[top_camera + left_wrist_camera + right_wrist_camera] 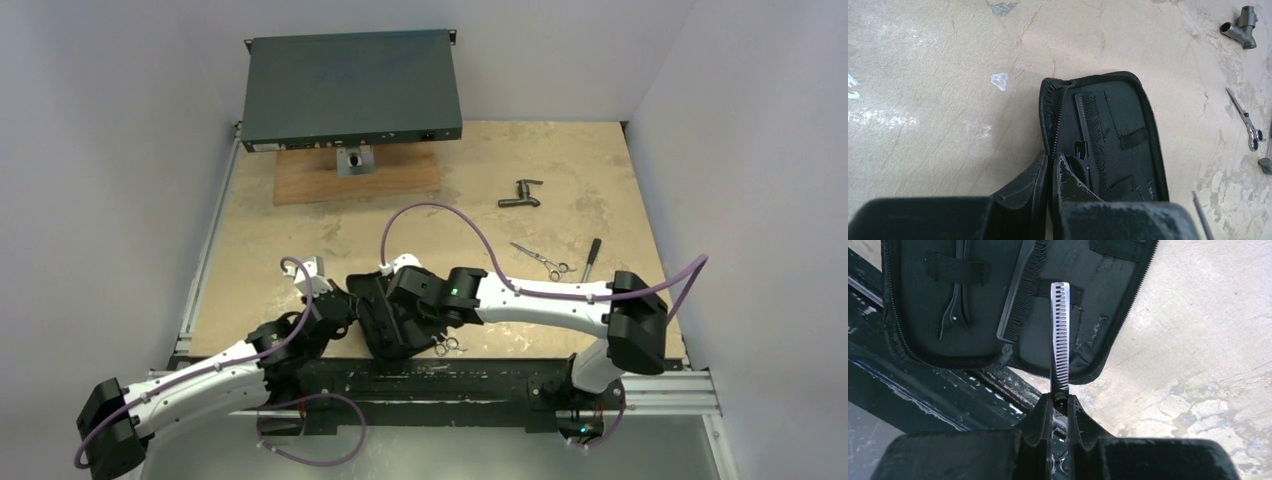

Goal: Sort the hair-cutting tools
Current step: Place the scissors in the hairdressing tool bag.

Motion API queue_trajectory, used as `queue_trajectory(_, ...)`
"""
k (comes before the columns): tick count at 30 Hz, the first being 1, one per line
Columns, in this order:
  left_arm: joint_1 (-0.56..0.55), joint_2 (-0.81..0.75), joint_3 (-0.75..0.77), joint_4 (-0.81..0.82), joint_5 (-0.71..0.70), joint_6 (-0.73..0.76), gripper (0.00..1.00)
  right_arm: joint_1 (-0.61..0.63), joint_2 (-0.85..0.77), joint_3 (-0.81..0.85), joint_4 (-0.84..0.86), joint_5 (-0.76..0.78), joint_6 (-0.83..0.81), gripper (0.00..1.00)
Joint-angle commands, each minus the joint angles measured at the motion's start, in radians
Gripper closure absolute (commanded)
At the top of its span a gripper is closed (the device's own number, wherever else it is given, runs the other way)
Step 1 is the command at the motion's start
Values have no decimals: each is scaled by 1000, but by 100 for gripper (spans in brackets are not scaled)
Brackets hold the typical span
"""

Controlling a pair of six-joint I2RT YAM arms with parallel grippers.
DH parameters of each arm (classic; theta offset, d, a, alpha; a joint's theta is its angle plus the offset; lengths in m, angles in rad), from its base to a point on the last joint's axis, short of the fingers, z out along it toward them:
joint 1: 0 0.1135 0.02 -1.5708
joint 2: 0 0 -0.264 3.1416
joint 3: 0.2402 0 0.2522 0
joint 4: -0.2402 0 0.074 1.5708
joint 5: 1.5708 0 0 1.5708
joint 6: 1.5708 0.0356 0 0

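**Case** [1120,107]: black, zip-edged. It lay opened out at the near edge of the surface [560,170], lining up, with elastic straps across it. The left pincer [1050,162] was closed tight on the case's left rim, apparently steadying it, with nothing else in its grip.

**Comb** [1089,120]: slim, black, toothed. Stowed in the case, lying lengthwise near its middle. Counted as sorted.

**Clip** [955,300]: thin black piece. Stowed in the case, tucked under a strap beside the comb. Counted as sorted.

**Thinning scissors** [1061,330]: silver, one blade toothed. Held by the right pincer [1060,402], which was clamped at about the pivot with the blades together. The blade lay over the case lining just beside the comb, its tip near a strap, and the finger loops pointed toward the case's near edge. Whether the tip had passed under the strap could not be told. Judged to be in the course of stowing.

**Plain scissors** [541,262]: small, silver. Loose on the surface to the right, well apart from the case. Not yet sorted.

**Not of the set:** hammer [592,258], just beside the plain scissors, and T-shaped fitting [520,193], farther back. Both lay on the bare surface, with neither pincer near them.

**Tally, as a judgement:** two pieces were in the case, one was in hand over it, and one was left to fetch. The case was not yet zipped, should that be wanted.
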Motion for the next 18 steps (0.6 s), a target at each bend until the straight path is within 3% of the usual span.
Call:
queue_trajectory(1, -17, 14, 41, 63, -49, -2, 100, 10, 77, 64, -163, -36, -77, 100)
queue_trajectory(18, -43, -50, 34, 71, -68, 16, 100, 10, 239, 117, -187, -168, -144, 100)
